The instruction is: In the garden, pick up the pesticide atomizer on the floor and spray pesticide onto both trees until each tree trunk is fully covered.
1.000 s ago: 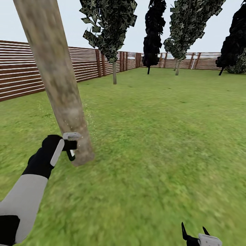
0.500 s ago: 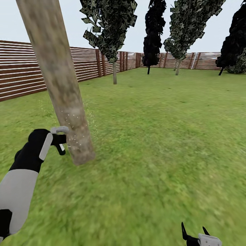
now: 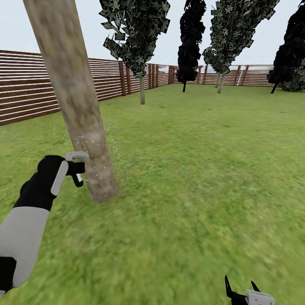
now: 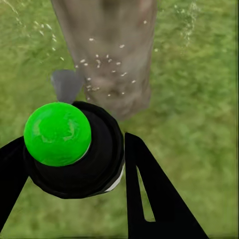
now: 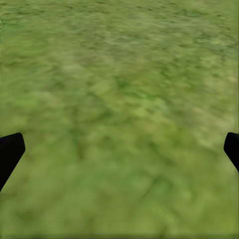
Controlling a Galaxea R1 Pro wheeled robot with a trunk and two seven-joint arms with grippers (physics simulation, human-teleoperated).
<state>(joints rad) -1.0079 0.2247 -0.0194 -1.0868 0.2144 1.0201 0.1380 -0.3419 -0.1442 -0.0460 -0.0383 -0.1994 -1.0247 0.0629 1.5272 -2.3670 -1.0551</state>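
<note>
Green lawn (image 3: 203,169) spreads out ahead of me to a brown slatted fence (image 3: 25,84), with thin-stemmed dark columnar trees (image 3: 140,42) standing along its far edge under a pale sky. Close on my left rises one thick tree trunk (image 3: 72,93), mottled grey-tan and leaning across the head view toward its upper left, its foot planted in the grass. My left gripper (image 3: 78,171) sits right beside the lower part of that trunk, and my black fingers (image 4: 149,199) are clamped on the pesticide atomizer (image 4: 74,149), whose black body and bright green round cap (image 4: 57,133) show between them in the left wrist view; a grey nozzle part (image 4: 66,83) points at the bark. From the head view I can see my left gripper's pale grey top just at the trunk's edge, touching it or nearly so; I cannot tell which. Fine pale specks of pesticide (image 4: 102,62) dot the lower bark in front of the nozzle, and more specks hang over the grass on either side of the trunk. The higher part of the trunk shows bare bark with no specks that I can make out. My right gripper (image 3: 242,289) hangs low at the bottom right of the head view, well apart from the trunk, its two dark fingertips (image 5: 10,152) spread wide with nothing between them but grass below.
</note>
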